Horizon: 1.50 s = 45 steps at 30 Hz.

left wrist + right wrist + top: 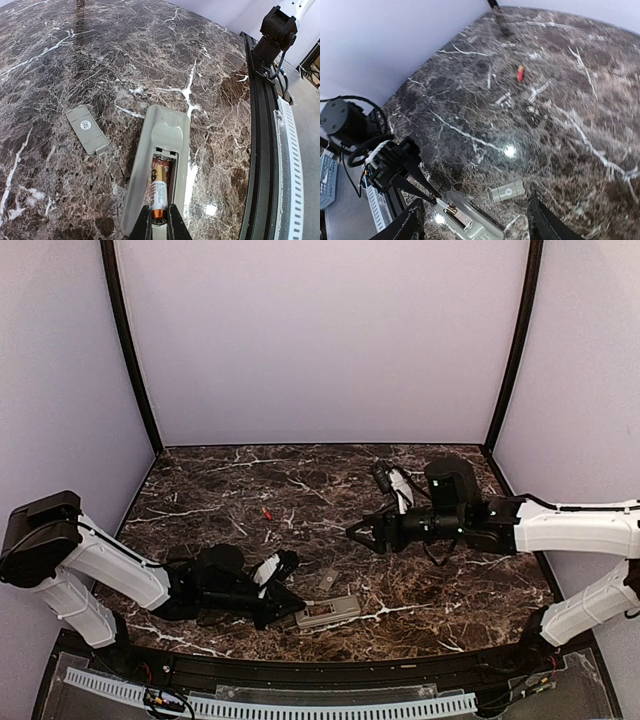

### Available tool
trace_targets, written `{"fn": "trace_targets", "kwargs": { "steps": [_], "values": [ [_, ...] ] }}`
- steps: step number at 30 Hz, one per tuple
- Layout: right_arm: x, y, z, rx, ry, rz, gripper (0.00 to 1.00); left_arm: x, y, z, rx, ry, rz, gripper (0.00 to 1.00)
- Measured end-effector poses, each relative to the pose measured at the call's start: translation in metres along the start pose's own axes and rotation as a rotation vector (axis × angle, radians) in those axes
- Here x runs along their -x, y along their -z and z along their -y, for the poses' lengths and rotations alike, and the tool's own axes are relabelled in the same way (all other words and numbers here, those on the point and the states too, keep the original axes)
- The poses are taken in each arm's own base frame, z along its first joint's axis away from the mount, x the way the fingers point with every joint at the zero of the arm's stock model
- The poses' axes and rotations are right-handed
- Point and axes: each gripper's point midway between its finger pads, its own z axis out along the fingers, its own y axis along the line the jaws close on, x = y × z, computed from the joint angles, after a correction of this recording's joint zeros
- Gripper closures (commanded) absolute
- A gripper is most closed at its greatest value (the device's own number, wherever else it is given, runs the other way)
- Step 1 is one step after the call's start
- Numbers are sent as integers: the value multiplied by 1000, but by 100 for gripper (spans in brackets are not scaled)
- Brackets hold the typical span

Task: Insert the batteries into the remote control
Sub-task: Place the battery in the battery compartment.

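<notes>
The remote control lies back up near the front edge, its battery compartment open; it also shows in the top view and the right wrist view. My left gripper is shut on a white-and-copper battery, whose far end sits tilted in the compartment. A red battery lies apart on the table, also in the right wrist view. My right gripper is open and empty, held above the table's middle, to the right of the red battery.
The small flat grey cover piece lies on the marble beside the remote, also in the top view and the right wrist view. The table's black front rail runs close to the remote's right side.
</notes>
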Motion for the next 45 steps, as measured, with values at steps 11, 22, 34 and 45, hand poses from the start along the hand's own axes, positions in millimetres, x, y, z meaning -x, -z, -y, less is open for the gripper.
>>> {"fn": "trace_targets", "kwargs": {
  "steps": [11,22,34,45],
  "values": [
    [-66,-19,-11,-189,-168,-266,43,7,1,17,43,-41,44,100],
    [-54,-16,-12,-295,-260,-272,43,10,16,4,140,-41,76,100],
    [-69,-16,-12,-274,-253,-314,43,36,49,1,210,-21,165,100],
    [-94,-13,-3,-256,-189,-323,45,34,45,2,271,-22,82,100]
  ]
}}
